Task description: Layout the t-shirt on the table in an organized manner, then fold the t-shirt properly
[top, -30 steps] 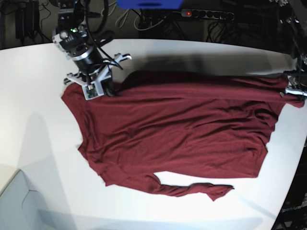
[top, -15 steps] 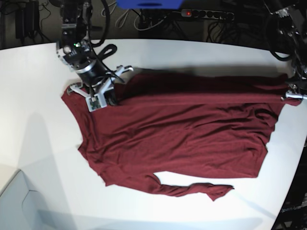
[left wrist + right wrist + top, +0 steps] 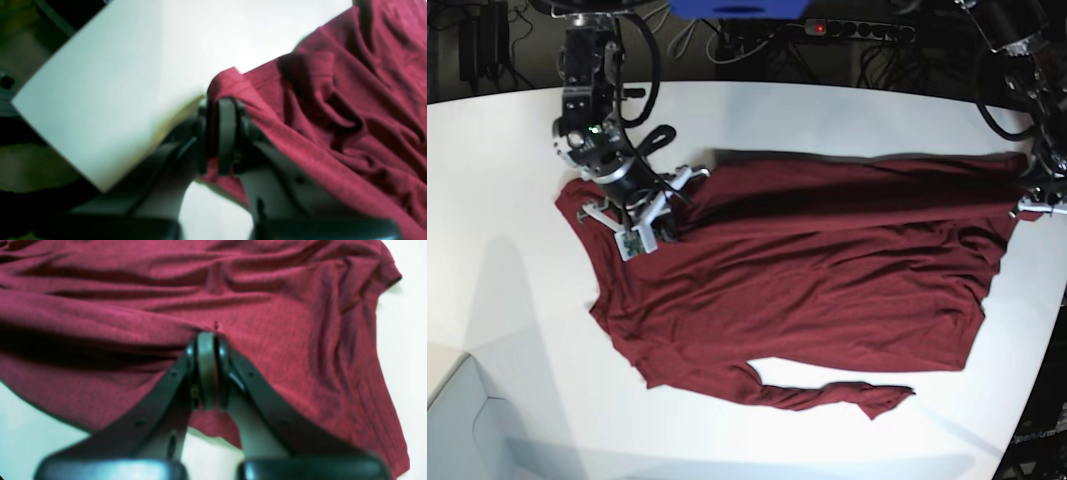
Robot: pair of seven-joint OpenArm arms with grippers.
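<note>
The dark maroon t-shirt (image 3: 807, 270) lies spread across the white table (image 3: 507, 300), with a long sleeve trailing toward the front edge. Its back edge is lifted and folded forward between the two grippers. My right gripper (image 3: 665, 225), on the left of the base view, is shut on the shirt's upper left part; its wrist view shows the jaws (image 3: 206, 335) pinching fabric (image 3: 267, 306). My left gripper (image 3: 1030, 205), at the right table edge, is shut on the shirt's right corner; its wrist view shows the jaws (image 3: 222, 103) clamping a fabric fold (image 3: 333, 116).
A power strip (image 3: 857, 30) and cables lie behind the table's back edge. A blue object (image 3: 737, 8) sits at the top. The table's curved edge runs close to my left gripper on the right. A pale grey box corner (image 3: 457, 420) stands at the lower left.
My right gripper has moved forward and to the right, carrying the shirt's back edge over the body. My left gripper has dropped slightly forward with its corner. The fold has widened.
</note>
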